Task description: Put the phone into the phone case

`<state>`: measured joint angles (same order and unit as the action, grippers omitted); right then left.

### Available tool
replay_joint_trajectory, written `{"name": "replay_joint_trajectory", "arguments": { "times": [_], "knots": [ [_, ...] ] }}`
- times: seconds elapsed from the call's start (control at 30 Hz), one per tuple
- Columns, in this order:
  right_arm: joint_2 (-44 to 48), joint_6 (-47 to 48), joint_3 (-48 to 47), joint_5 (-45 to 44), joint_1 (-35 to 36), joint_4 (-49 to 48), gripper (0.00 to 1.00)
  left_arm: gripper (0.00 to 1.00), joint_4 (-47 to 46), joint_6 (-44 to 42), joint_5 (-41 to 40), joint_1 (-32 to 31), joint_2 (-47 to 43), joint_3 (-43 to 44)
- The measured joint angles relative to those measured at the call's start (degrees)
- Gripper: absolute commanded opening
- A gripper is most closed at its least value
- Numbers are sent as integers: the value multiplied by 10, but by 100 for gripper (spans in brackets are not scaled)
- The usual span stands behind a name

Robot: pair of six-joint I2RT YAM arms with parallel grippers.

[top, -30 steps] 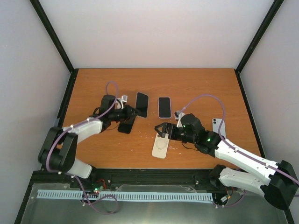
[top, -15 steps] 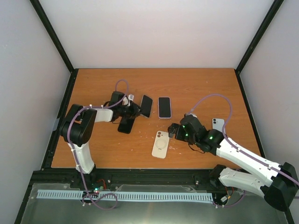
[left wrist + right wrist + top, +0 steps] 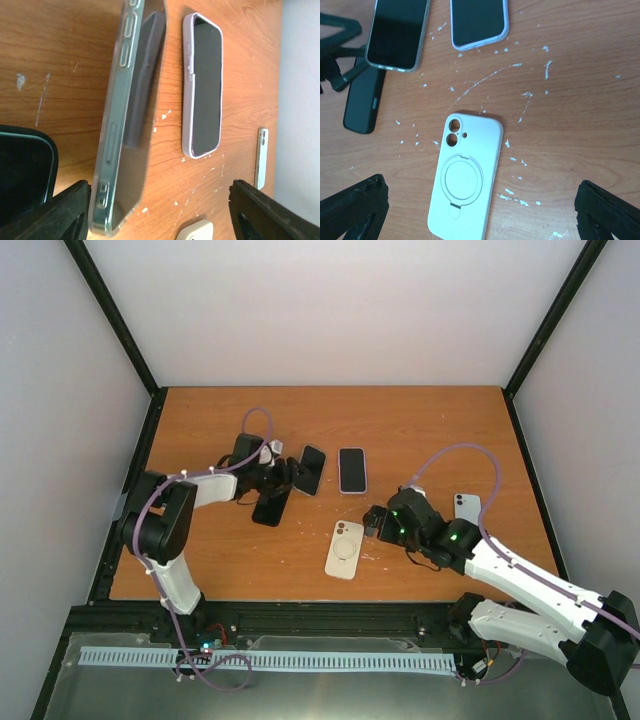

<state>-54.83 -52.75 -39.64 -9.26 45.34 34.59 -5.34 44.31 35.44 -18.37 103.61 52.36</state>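
A dark-screened phone [image 3: 311,469] with a grey-green rim sits left of centre, one long side raised off the wood in the left wrist view [image 3: 125,115]. My left gripper [image 3: 283,476] is open; the phone's end is just beside its left finger [image 3: 60,212], and the right finger stands far from it. A white phone case [image 3: 346,548] with a ring stand lies back up in front of centre. My right gripper [image 3: 372,523] hangs open just right of it, its fingers wide of the case [image 3: 465,175] on both sides.
A black case [image 3: 270,508] lies under my left wrist. A phone in a lilac case [image 3: 351,470] lies screen up at centre. A pale phone [image 3: 467,508] lies back up at the right. White flecks dot the orange table [image 3: 430,430].
My left gripper has opened and let go of the grey-green phone, which turned and shifted slightly right. My right gripper drew back to the right off the white case.
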Motion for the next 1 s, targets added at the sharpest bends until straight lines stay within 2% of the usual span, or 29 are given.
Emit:
{"name": "replay_joint_trajectory", "arguments": {
  "times": [0.1,0.27,0.4,0.53,0.7,0.87,1.0],
  "knots": [
    [0,3,16,24,0,-21,95,83,18,-7,-15,0,-36,-8],
    [-8,4,62,92,0,-88,90,83,29,-16,-21,0,-91,-46],
    [-33,2,73,127,0,-125,85,80,36,-21,-21,-1,-105,-73],
    [-57,-3,76,148,0,-168,73,76,38,-23,-17,-8,-123,-104],
    [-94,-24,106,164,0,-233,64,74,37,-17,-14,-37,-172,-139],
    [-125,-48,147,166,0,-283,67,70,18,6,-9,-79,-213,-185],
    [-134,-67,183,168,0,-331,73,60,-13,39,-2,-104,-233,-236]
  ]
}}
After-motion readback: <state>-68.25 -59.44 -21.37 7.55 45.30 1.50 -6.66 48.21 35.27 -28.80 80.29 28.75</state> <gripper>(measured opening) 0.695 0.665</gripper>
